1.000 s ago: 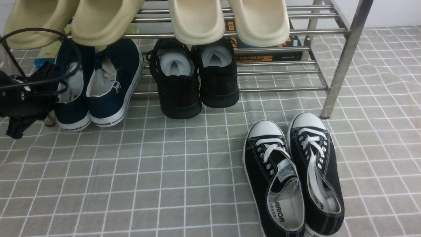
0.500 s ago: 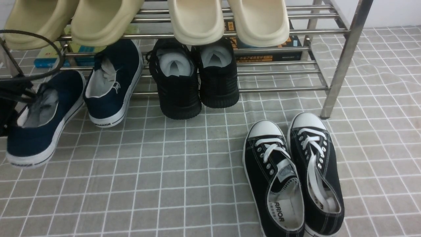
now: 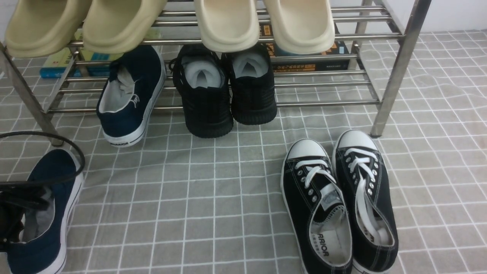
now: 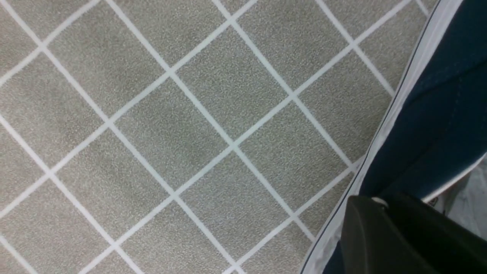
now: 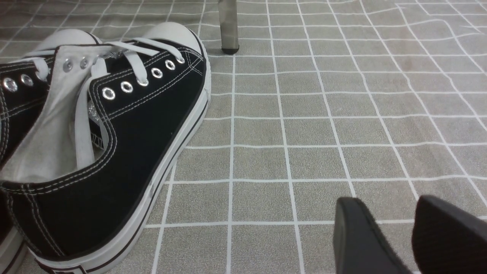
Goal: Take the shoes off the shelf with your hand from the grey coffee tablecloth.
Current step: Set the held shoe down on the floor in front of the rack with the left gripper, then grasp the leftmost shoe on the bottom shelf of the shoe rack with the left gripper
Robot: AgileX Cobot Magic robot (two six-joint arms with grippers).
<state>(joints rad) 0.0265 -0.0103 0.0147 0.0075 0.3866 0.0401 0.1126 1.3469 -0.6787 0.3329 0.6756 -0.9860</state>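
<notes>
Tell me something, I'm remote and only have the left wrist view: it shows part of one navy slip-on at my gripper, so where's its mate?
Observer: The other navy slip-on is up on the lower tier of the rack, next to the black knit sneakers.
Operator: Got it. Any shoes on the cloth over on the right side?
Observer: Yes, the front view shows the black lace-up sneakers with white toes on the grid cloth, in front of the rack.
Operator: And how does the right gripper stand?
Observer: The right gripper is open, with only cloth showing between its fingers.
</notes>
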